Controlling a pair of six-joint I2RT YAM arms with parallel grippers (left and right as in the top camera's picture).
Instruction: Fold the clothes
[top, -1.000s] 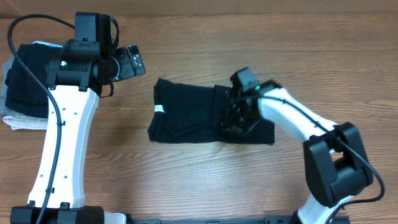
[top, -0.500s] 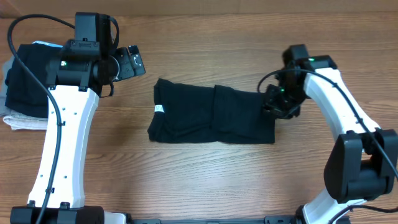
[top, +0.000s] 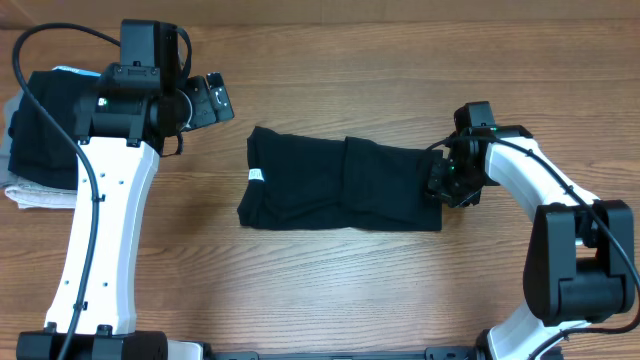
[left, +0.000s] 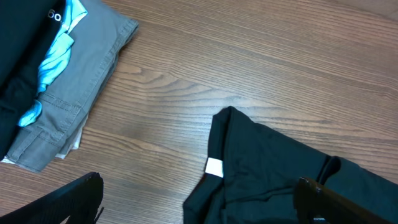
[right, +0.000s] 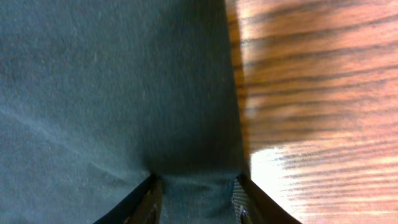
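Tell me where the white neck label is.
Overhead view: the label sits on the left edge of the black T-shirt at table centre, the far end from the right tool.

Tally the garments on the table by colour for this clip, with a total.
Black: 2, the folded T-shirt mid-table and a black garment atop the stack at the left edge
Grey-beige: 1, grey-beige garment in the stack
Light blue: 1, light blue garment, only partly visible
Total: 4

1 black tee (top: 340, 185), 3 stacked garments (top: 40, 140), 2 arms (top: 100, 230).
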